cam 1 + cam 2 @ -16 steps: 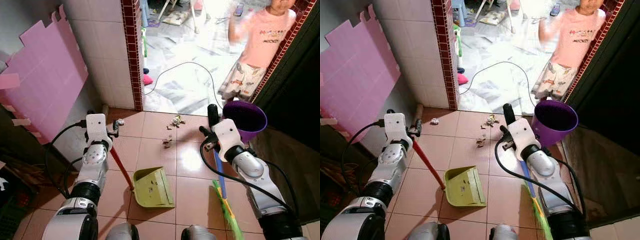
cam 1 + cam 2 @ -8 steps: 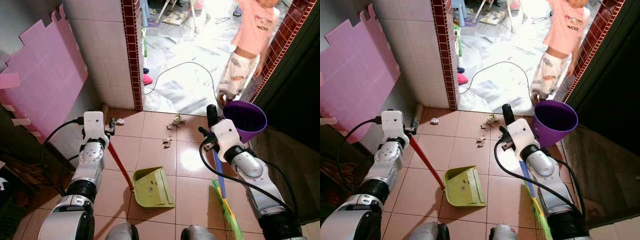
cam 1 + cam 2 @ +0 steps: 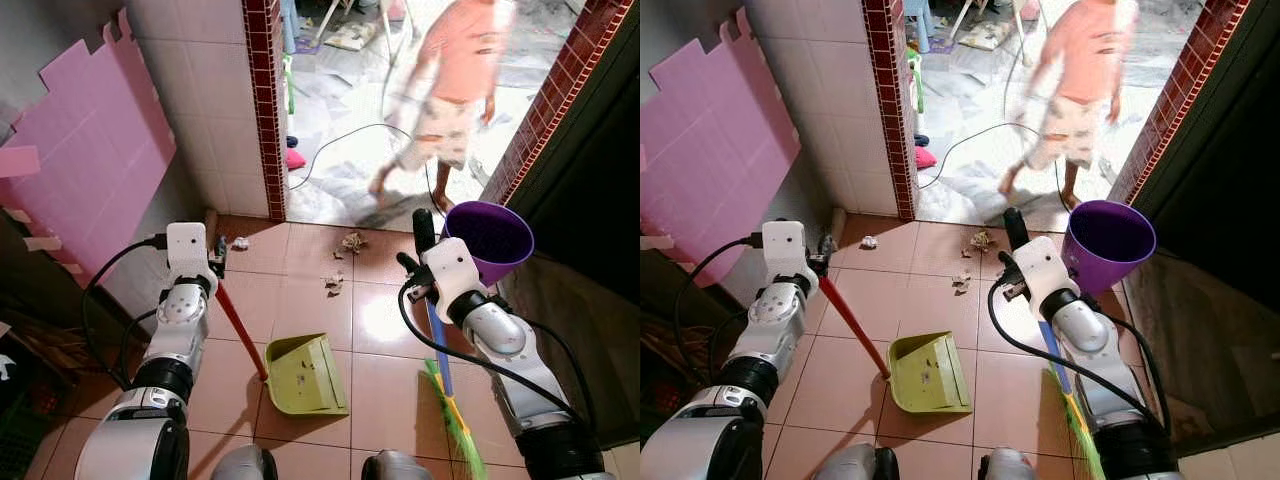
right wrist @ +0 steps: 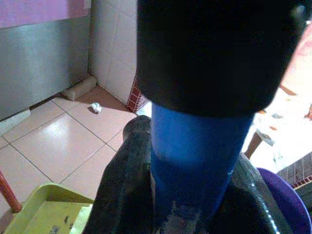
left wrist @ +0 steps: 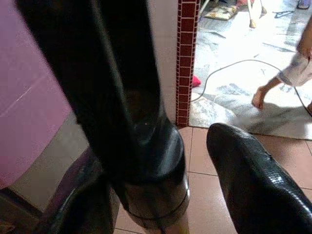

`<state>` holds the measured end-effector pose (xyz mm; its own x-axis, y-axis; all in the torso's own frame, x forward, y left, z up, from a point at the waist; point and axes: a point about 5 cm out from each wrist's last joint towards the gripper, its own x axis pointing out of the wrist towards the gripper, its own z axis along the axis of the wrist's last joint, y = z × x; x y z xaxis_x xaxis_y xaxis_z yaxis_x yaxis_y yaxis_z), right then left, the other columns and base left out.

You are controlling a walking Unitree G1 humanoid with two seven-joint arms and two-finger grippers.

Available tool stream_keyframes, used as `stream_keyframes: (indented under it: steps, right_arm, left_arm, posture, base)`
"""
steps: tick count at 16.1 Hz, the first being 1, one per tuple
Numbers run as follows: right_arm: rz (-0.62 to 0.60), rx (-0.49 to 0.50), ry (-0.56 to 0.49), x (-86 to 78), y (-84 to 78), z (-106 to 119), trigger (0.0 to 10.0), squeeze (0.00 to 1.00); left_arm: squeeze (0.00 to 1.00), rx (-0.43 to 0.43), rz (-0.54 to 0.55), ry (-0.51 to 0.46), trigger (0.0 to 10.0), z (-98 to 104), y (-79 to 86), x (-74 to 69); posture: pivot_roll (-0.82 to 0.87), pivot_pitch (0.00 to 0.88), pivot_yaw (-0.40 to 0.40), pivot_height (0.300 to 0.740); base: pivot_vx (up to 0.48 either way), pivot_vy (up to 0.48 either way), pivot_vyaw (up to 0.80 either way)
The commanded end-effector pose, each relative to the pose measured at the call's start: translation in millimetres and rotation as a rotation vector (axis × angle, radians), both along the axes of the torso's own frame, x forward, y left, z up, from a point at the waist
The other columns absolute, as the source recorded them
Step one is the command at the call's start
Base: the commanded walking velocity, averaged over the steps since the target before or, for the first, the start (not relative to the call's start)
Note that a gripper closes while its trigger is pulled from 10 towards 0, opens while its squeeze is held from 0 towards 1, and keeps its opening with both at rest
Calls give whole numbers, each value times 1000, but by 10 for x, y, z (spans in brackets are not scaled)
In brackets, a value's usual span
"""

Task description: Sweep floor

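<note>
Here, at lower centre of the left eye view, a lime-green plastic dustpan (image 3: 305, 374) rests on the terracotta floor tiles (image 3: 300, 300), its red handle standing between the left gripper's open fingers at left. The right gripper (image 3: 418, 262), right of centre, is clamped around the blue-handled broom (image 3: 440, 365). Crumpled paper scraps (image 3: 342, 262) lie at centre, near a purple plastic bucket (image 3: 489, 239). A blurred person (image 3: 445, 90) crosses the upper frame.
</note>
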<state>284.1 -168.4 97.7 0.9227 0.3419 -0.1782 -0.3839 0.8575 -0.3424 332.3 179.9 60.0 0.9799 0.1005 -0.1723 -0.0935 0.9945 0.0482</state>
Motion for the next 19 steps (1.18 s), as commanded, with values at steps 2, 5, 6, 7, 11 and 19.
stream_keyframes:
  steps: [2,5,6,7,11,19]
  right_arm:
    - [17,-24,-46,45,15,97,10000,0]
    - [20,-27,-46,41,15,94,10000,0]
    - [20,-28,-46,41,14,95,10000,0]
    - [20,-29,-48,45,11,99,10000,0]
    - [19,-35,-47,42,0,96,10000,0]
    - [18,-42,-49,50,2,95,10000,0]
  left_arm:
    - [0,-5,0,3,10000,6,-9,13]
    - [0,-16,6,1,2627,13,3,25]
    - [0,-17,6,1,2627,14,3,27]
    - [0,-20,5,4,0,10,0,28]
    - [0,-24,2,3,0,4,-7,25]
    - [0,2,-1,-13,0,2,23,8]
  posture:
    - [-185,1,4,740]
    - [-186,0,0,740]
    - [-188,0,1,740]
    - [-189,0,1,740]
    - [-191,0,-1,740]
    - [-189,1,-1,740]
  base:
    - [0,0,0]
    - [0,0,0]
    - [0,0,0]
    - [0,0,0]
    - [0,0,0]
    - [0,0,0]
